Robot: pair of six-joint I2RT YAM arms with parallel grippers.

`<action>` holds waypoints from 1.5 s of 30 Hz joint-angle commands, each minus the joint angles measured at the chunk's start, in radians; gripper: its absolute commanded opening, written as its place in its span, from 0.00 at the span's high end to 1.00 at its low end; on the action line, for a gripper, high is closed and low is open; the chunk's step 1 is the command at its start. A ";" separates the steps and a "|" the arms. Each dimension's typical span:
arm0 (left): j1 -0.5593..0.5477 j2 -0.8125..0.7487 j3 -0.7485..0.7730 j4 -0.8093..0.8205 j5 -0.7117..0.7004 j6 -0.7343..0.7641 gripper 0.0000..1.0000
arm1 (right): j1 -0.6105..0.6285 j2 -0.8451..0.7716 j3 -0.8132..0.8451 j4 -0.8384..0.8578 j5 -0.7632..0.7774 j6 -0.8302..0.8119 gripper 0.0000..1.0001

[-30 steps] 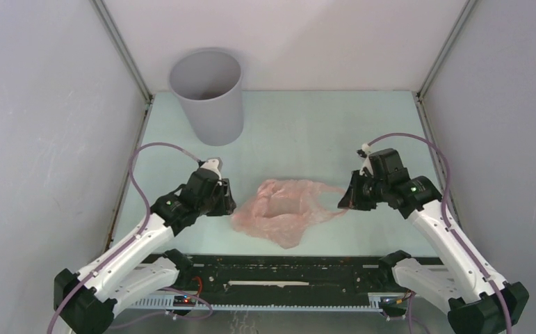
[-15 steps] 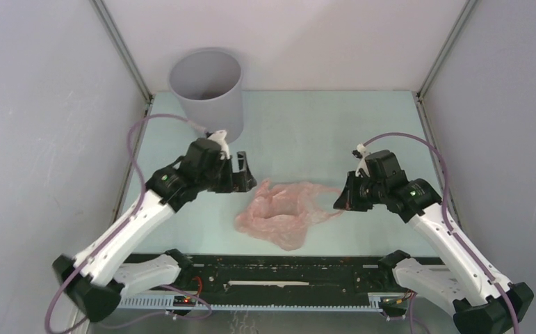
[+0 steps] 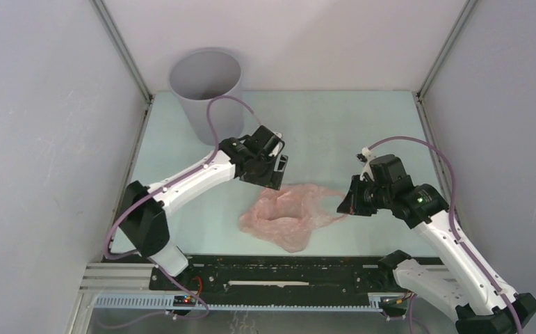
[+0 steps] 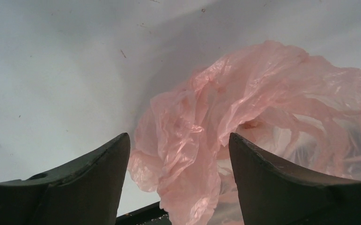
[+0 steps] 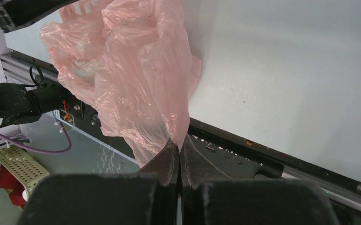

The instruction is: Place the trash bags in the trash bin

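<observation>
We saw a pale-green tabletop (image 3: pixel 334 125) enclosed by plain grey walls (image 3: pixel 42 139).
The pink trash bag (image 3: pixel 282 217) lay crumpled near the front edge, well apart from the grey trash bin (image 3: pixel 208 90) in the far-left corner. The left tool (image 3: pixel 270 174) hung over the bag with its fingers apart. The right tool (image 3: pixel 346 204) was clamped on the bag's right end.

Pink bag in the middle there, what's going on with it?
The right gripper is shut on the right-hand edge of the pink bag, while the left gripper hovers open over its far side. The bag lies crumpled on the table, not yet in the grey bin standing at the far left corner.
</observation>
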 commanded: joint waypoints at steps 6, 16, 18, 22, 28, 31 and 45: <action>-0.039 0.136 0.100 -0.007 -0.042 0.045 0.33 | 0.009 -0.021 0.033 -0.020 0.015 0.004 1.00; -0.027 0.161 0.426 -0.125 -0.164 0.078 0.99 | -0.021 0.070 0.088 -0.026 0.085 -0.006 1.00; -0.018 0.177 0.609 -0.180 -0.175 0.083 1.00 | -0.053 0.136 0.177 -0.043 0.077 -0.033 1.00; -0.015 0.201 1.062 -0.249 -0.171 0.077 1.00 | -0.109 0.261 0.533 -0.179 0.104 -0.084 1.00; -0.033 -0.161 0.766 0.239 -0.150 0.043 1.00 | -0.033 0.234 0.970 -0.148 0.197 -0.126 1.00; -0.031 -0.358 0.341 0.462 -0.263 0.005 1.00 | -0.029 0.070 0.634 0.118 0.195 -0.102 1.00; -0.021 -0.392 -0.387 0.355 0.007 -0.251 1.00 | 0.019 0.028 -0.118 0.176 0.090 0.022 1.00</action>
